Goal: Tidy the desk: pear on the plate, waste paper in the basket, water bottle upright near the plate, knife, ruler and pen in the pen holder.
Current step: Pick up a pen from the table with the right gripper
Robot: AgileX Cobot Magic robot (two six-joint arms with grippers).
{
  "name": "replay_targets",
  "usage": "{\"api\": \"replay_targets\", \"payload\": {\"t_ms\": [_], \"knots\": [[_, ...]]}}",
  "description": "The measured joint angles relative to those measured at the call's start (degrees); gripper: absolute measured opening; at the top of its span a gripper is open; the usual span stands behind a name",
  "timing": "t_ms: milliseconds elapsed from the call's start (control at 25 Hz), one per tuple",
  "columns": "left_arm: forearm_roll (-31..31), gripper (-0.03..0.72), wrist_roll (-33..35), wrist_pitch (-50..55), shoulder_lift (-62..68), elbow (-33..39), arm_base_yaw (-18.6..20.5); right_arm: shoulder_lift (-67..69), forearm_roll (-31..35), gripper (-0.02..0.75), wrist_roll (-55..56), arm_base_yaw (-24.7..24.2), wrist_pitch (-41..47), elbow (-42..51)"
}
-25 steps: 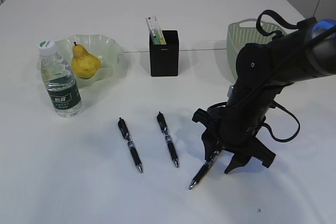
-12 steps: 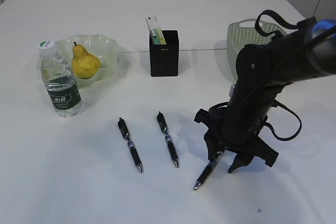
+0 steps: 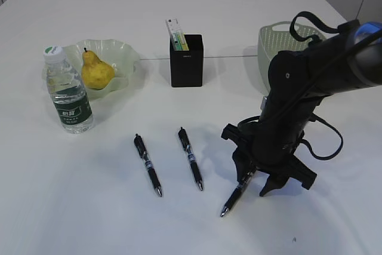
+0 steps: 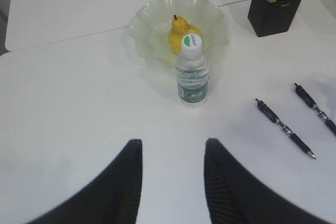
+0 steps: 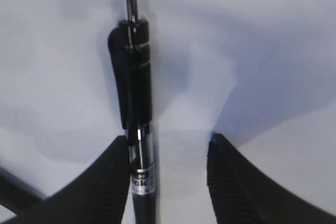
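Black pen [image 5: 137,119] lying on the white bench [image 3: 89,207], near right, between spread fingers of the right claw [image 5: 168,174], touching one, not yet gripped. Pen-gathering step. Next: close, lift, carry far-left to the holder [image 3: 186,61]. Left claw [image 4: 173,182] open, empty.

— Worktop [image 3: 179,225]? Plain white, unpatterned.
— And the pear [image 3: 96,71]? Yellow, dark stem, inside a pale green translucent plate [image 3: 130,58] with a ruffled rim.
— Water bottle [image 3: 67,92]? Clear, white cap with a green mark, dark green label.
— Pen holder [image 3: 186,61]? Black, tiny light logo on the front; white, green and yellow stripes poking out of it.
— Basket [image 3: 271,39]? Grey-green, woven pattern.
— Pens [image 3: 191,158]? Black with clear middles and silver tips.
— Right hand [image 3: 258,184]? Black, ribbed finger pads.
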Motion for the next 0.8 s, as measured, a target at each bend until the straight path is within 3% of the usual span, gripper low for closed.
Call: {"api": "replay_targets", "payload": {"t_ms": [600,800], "knots": [[0.25,0.274,0.0,0.0,0.0,0.0,0.0,0.88,1.87,0.384,-0.47,0.0,-0.66,-0.48],[0.25,0.274,0.0,0.0,0.0,0.0,0.0,1.01,1.87,0.269,-0.47,0.0,-0.66,-0.48]]}}
